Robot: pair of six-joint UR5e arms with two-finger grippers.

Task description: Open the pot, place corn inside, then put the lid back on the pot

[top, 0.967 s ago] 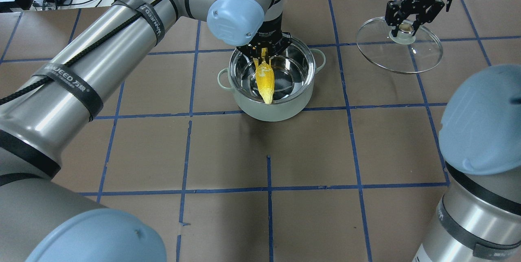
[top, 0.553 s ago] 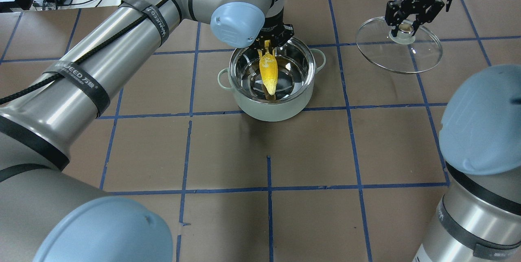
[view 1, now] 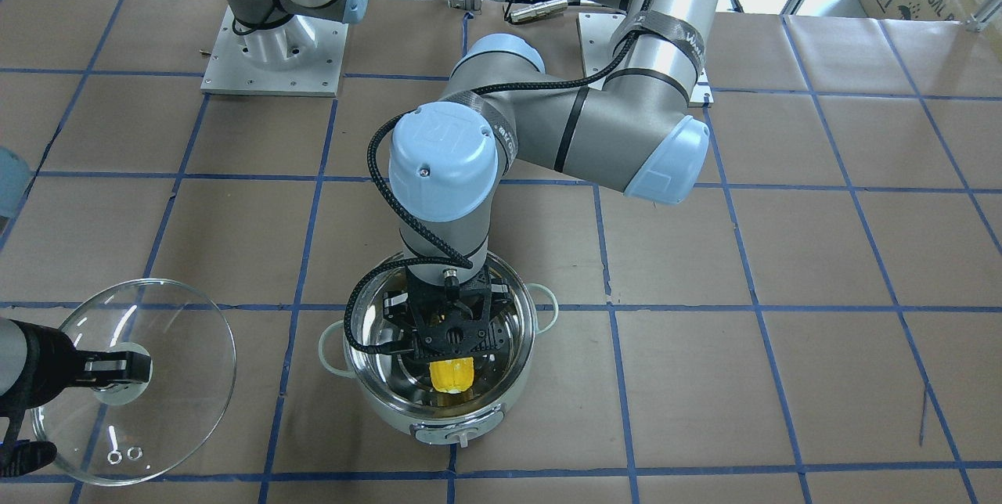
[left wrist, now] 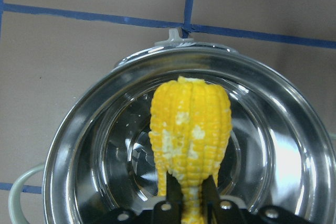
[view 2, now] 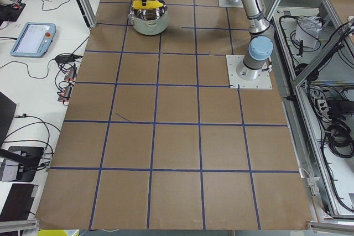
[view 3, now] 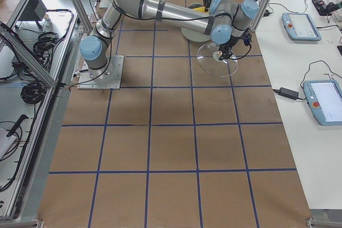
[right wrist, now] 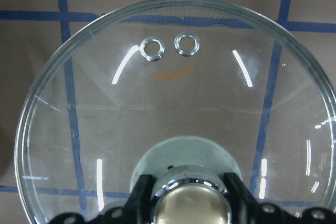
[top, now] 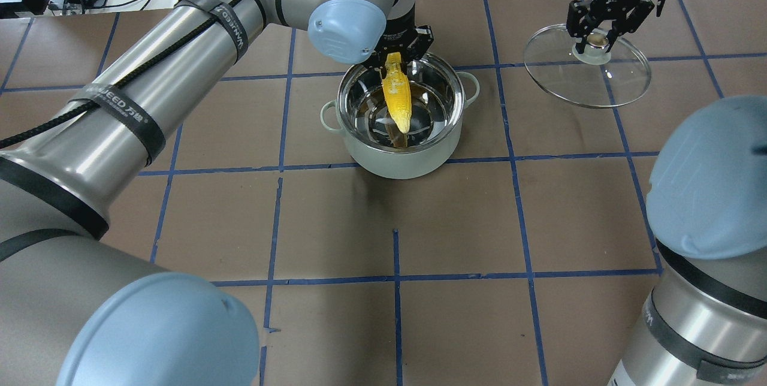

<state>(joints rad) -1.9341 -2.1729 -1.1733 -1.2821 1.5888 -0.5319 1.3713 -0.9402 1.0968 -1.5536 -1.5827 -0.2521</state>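
Note:
The pot stands open mid-table, its steel inside empty. My left gripper is shut on the blunt end of the yellow corn and holds it tilted over the pot, with the tip down inside. The corn hangs over the pot in the left wrist view, and it also shows from the front. My right gripper is shut on the knob of the glass lid and holds it to the pot's right. The lid fills the right wrist view.
Brown table paper with a blue tape grid lies all around. My left arm's elbow reaches over the pot from the robot's side. Tablets and cables lie on side benches beyond the table's ends.
My left gripper has moved toward the pot's far rim with the corn, and the corn's tip has swung from the near rim toward the pot's middle. The right gripper and lid have not moved.

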